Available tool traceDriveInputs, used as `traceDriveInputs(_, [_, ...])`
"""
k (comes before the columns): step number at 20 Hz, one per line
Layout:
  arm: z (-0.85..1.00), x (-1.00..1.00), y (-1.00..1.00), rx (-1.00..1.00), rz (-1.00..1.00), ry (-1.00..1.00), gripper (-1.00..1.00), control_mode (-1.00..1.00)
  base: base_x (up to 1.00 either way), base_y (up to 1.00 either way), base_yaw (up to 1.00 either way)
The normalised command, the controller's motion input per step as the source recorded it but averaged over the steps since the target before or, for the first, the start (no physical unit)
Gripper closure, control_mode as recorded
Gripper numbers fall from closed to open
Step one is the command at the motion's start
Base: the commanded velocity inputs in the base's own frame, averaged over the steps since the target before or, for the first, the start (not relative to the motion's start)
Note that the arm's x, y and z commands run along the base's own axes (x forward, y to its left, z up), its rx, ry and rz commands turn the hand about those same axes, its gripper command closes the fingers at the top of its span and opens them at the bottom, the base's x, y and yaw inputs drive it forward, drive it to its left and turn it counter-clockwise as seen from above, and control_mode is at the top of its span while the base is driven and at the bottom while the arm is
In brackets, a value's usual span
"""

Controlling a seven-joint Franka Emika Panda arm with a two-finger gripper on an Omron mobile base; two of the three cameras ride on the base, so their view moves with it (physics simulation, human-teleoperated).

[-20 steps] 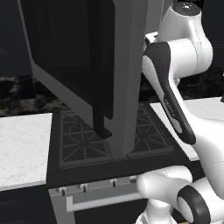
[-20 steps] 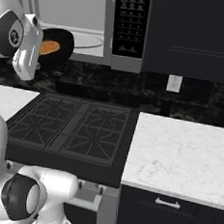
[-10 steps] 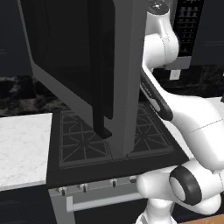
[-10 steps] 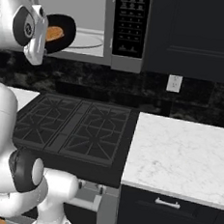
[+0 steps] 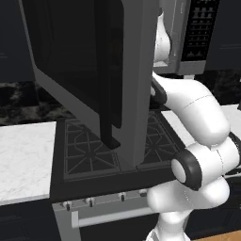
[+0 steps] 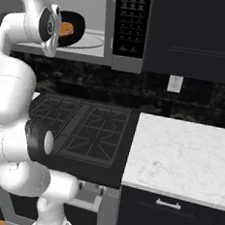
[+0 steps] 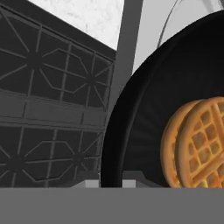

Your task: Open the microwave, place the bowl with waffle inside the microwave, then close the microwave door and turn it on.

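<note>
Now, step in hand: the bowl is going into the open microwave; closing the door and starting it are not yet done.
Microwave [image 6: 127,33]: hanging above the gas stove [image 6: 84,126], cavity open, button panel on its right.
Microwave door [image 5: 89,70]: standing swung wide toward the left base camera, bar handle at its near edge.
Bowl [image 6: 73,29]: riding at the cavity mouth, over the turntable, tilted on its side.
Waffle [image 7: 199,144]: sitting in the bowl, seemingly two stacked pieces.
Gripper [image 7: 110,183]: narrowly parted jaws are pinching the bowl's rim.
Next move: levelling the bowl, lowering it onto the turntable, releasing, then backing out clear of the door.
</note>
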Motion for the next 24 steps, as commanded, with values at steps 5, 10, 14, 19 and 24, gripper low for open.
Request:
traceDriveInputs(5, [-0.07, 0.79, 0.30, 0.00, 0.00, 0.00, 1.00, -1.00, 0.00, 0.00, 0.00])
traceDriveInputs(10, [-0.07, 0.50, 0.28, 0.00, 0.00, 0.00, -1.00, -1.00, 0.00, 0.00, 0.00])
traceDriveInputs(14, [-0.12, 0.38, 0.07, 0.00, 0.00, 0.00, -1.00, -1.00, 0.00, 0.00, 0.00])
traceDriveInputs(19, [0.05, 0.04, -0.03, 0.02, 0.00, -0.06, -1.00, -1.00, 0.00, 0.00, 0.00])
traceDriveInputs(24, [0.19, -0.99, -0.06, 0.08, 0.05, -0.28, -1.00, -1.00, 0.00, 0.00, 0.00])
